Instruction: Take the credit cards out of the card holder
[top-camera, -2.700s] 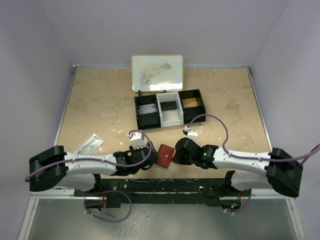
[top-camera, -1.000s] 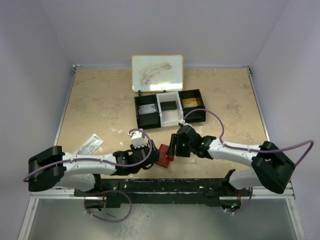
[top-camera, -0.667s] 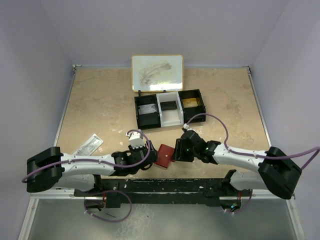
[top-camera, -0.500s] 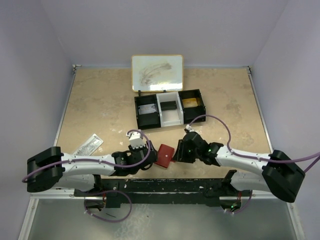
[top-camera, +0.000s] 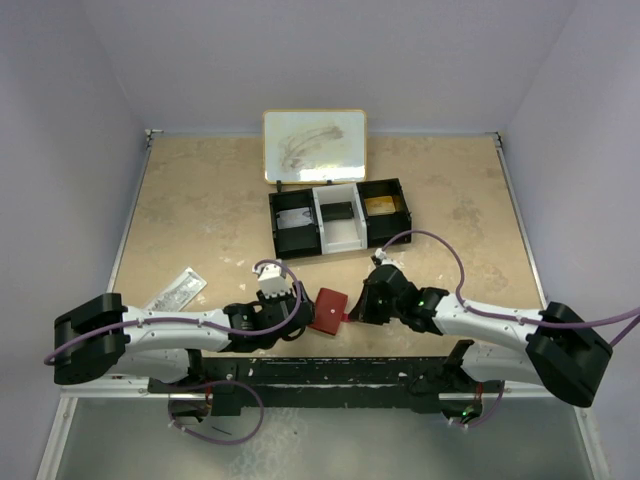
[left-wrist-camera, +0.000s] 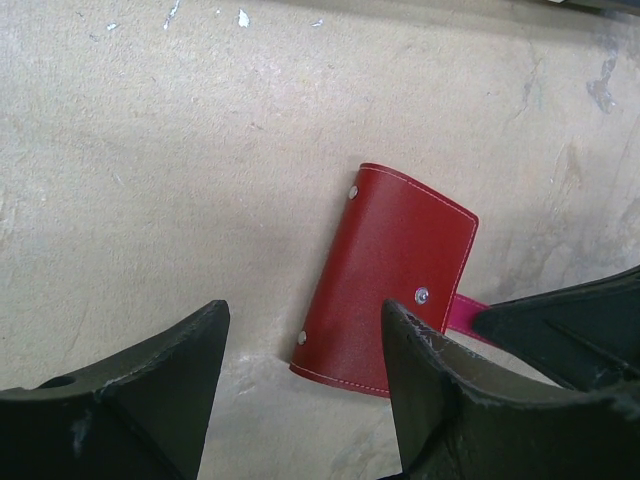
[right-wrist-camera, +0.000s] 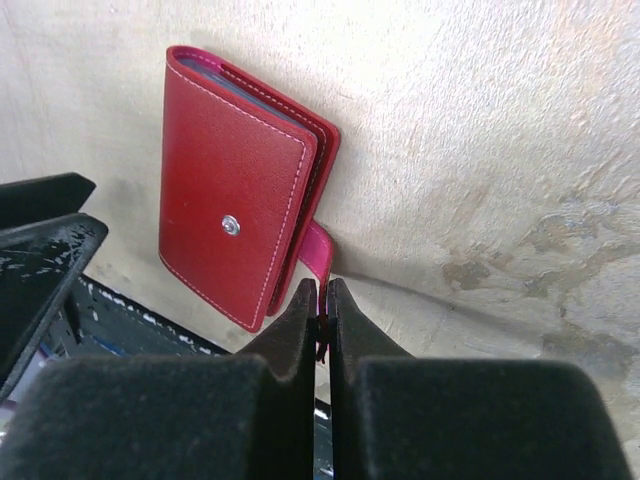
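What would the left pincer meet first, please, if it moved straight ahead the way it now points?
Most likely the small red folding card holder, lying closed on the beige table just ahead of the left pincer's open fingers. The right pincer, shut on its pink tab, sits beyond.

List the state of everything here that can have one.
card holder: folded shut, flat on the table.
side tab: sticking out, pinched by the right gripper.
right gripper: shut on the side tab.
left gripper: open, over the card holder's edge, holding nothing.
tray: open-topped, something in each compartment.
whiteboard: smudged.
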